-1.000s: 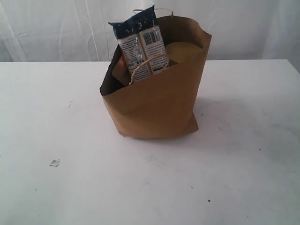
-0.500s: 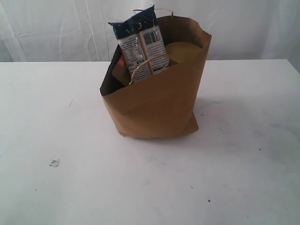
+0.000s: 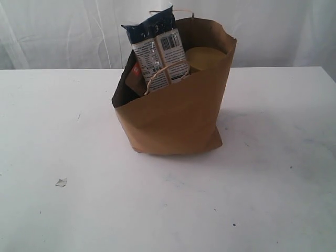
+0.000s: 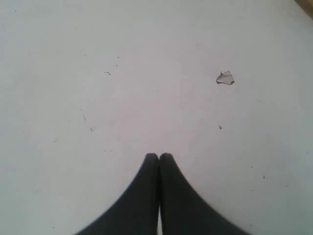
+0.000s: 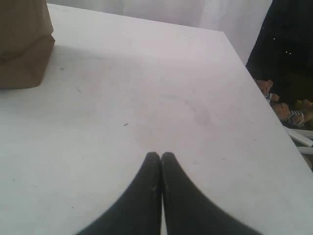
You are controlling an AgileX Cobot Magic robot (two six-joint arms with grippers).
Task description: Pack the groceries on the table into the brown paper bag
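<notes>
The brown paper bag point(image 3: 176, 113) stands upright in the middle of the table point(image 3: 63, 126). A long blue-white packet point(image 3: 156, 47) sticks up out of its mouth. Beside the packet, a gold jar lid point(image 3: 206, 56) shows inside the bag. A brown-and-red item also shows inside the bag, left of the packet. No arm shows in the exterior view. In the left wrist view my left gripper point(image 4: 159, 157) is shut and empty above bare table point(image 4: 122, 98). My right gripper point(image 5: 161, 155) is also shut and empty, over the table point(image 5: 146, 98), well away from the bag's lower corner point(image 5: 24, 49).
A tiny crumpled white scrap point(image 3: 61, 182) lies on the table at front left, and the same scrap point(image 4: 225, 78) shows ahead of the left gripper. The table's edge point(image 5: 254, 83) runs along one side of the right wrist view, with dark floor clutter beyond. A white curtain point(image 3: 63, 31) hangs behind.
</notes>
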